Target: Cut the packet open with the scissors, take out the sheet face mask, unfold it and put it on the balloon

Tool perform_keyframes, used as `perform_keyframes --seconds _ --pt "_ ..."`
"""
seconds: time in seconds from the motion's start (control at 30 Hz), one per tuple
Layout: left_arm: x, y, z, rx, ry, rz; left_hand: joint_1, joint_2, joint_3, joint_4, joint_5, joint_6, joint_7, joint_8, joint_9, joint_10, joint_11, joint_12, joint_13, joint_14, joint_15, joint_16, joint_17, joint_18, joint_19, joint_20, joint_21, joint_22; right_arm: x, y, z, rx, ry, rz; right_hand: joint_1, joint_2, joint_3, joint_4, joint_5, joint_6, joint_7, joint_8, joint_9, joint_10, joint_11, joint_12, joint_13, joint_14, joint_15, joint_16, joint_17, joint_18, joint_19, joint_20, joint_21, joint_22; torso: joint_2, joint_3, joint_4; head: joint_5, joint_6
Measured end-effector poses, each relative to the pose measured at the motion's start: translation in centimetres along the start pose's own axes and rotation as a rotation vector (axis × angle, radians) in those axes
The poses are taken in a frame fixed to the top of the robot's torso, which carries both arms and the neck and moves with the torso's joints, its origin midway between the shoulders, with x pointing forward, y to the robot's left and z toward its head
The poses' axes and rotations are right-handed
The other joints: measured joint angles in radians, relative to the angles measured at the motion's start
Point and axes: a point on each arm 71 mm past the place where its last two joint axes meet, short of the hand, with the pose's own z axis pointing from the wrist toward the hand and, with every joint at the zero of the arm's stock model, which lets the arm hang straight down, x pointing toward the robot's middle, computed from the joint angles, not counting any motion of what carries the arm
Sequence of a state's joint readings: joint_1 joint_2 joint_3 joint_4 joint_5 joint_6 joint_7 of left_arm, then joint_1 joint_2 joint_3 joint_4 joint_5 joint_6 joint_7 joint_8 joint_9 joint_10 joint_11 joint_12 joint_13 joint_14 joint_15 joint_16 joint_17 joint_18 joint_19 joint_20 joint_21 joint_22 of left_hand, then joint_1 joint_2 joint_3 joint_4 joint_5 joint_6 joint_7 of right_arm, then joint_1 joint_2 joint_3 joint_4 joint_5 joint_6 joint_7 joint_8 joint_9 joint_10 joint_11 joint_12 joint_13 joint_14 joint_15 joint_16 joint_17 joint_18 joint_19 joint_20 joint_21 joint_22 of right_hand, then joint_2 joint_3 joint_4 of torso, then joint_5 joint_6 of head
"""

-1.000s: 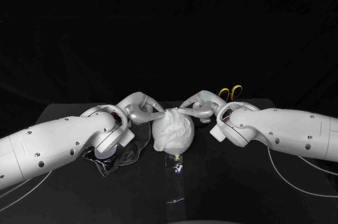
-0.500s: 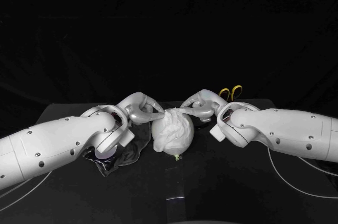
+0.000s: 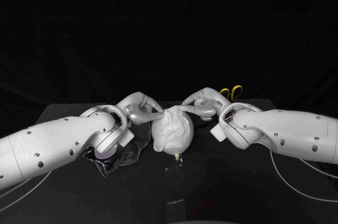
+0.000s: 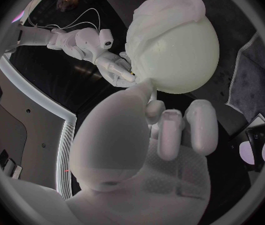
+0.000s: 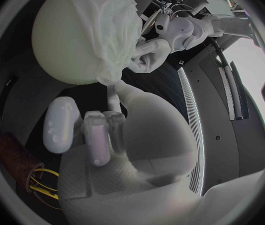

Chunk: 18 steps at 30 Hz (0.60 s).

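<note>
A pale balloon (image 3: 174, 141) lies at the table's middle with the white sheet mask (image 3: 171, 126) crumpled over most of its top. My left hand (image 3: 141, 109) is at the mask's far left corner and my right hand (image 3: 200, 106) at its far right. In the left wrist view a strip of mask (image 4: 146, 87) runs from the balloon (image 4: 182, 50) into my left hand's (image 4: 164, 135) pinch. In the right wrist view another strip (image 5: 113, 96) leads from the mask (image 5: 107, 25) into the pinch of my right hand (image 5: 101, 130). The yellow-handled scissors (image 3: 230, 92) lie behind my right wrist.
The dark opened packet (image 3: 105, 160) lies under my left forearm, near the table's left side. The scissors' yellow handles (image 5: 37, 184) lie close behind my right palm. Thin cables (image 3: 296, 173) trail off the table's right side.
My right hand has lifted a little and drawn back from the balloon, pulling the mask's far edge with it. My left hand has hardly moved.
</note>
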<state>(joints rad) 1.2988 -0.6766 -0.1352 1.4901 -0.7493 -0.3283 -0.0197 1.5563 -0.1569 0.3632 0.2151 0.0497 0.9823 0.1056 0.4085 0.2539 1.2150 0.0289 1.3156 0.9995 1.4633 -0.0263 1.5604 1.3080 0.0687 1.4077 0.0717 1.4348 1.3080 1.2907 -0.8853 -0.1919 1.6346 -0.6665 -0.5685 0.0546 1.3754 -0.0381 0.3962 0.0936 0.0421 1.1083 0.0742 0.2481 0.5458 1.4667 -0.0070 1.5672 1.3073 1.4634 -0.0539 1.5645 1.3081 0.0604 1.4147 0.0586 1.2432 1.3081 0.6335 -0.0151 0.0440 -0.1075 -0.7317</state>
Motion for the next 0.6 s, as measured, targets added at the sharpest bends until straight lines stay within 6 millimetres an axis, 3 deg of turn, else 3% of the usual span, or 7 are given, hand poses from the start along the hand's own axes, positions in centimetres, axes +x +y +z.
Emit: perform_keyframes --seconds 0.37,0.5,0.6 --pt "-0.14 0.06 -0.09 0.004 -0.007 -0.013 -0.06 -0.052 -0.017 0.023 0.0 -0.051 0.032 -0.03 -0.015 -0.05 0.025 -0.044 -0.078 0.003 0.007 -0.001 0.0 0.0 0.0 0.0 0.0 0.0 -0.72 -0.21 -0.48 0.001 -0.041 -0.001 0.0 0.0 0.004 -0.004 0.004 0.0 0.0 0.0 0.0 0.0 0.0 -0.001 0.001 0.0 0.0 0.003 -0.001 0.0 0.003 -0.003 0.005 0.0 0.0 0.0 0.0 0.0 0.0" --pt "-0.21 0.08 -0.12 0.007 -0.012 -0.019 -0.067 -0.059 -0.022 0.028 0.0 -0.061 0.036 -0.033 -0.017 -0.066 0.031 -0.056 -0.1 0.0 0.011 -0.001 0.0 0.0 -0.007 0.007 0.0 0.0 -0.89 -0.19 -0.72 -0.002 -0.054 -0.001 0.0 0.0 0.007 -0.007 0.004 0.0 0.0 0.0 0.0 0.0 0.0 -0.002 0.001 0.0 0.0 0.003 -0.001 -0.001 0.003 -0.003 0.011 -0.001 0.0 0.0001 -0.0006 0.001 0.001" --pt "-0.27 0.1 -0.16 0.009 -0.016 -0.024 -0.071 -0.063 -0.03 0.029 0.0 -0.075 0.04 -0.039 -0.021 -0.104 0.036 -0.086 -0.151 0.003 0.014 -0.001 0.0 0.0 -0.012 0.012 -0.007 -0.011 -0.97 -0.11 -0.9 -0.006 -0.062 0.0 0.0 0.0 0.008 -0.008 0.004 0.0 0.0 0.0 0.0 0.0 0.0 -0.002 0.001 0.0 0.0 0.002 -0.001 -0.001 0.003 -0.003 0.011 -0.001 0.0 0.0 -0.0006 0.001 0.001"
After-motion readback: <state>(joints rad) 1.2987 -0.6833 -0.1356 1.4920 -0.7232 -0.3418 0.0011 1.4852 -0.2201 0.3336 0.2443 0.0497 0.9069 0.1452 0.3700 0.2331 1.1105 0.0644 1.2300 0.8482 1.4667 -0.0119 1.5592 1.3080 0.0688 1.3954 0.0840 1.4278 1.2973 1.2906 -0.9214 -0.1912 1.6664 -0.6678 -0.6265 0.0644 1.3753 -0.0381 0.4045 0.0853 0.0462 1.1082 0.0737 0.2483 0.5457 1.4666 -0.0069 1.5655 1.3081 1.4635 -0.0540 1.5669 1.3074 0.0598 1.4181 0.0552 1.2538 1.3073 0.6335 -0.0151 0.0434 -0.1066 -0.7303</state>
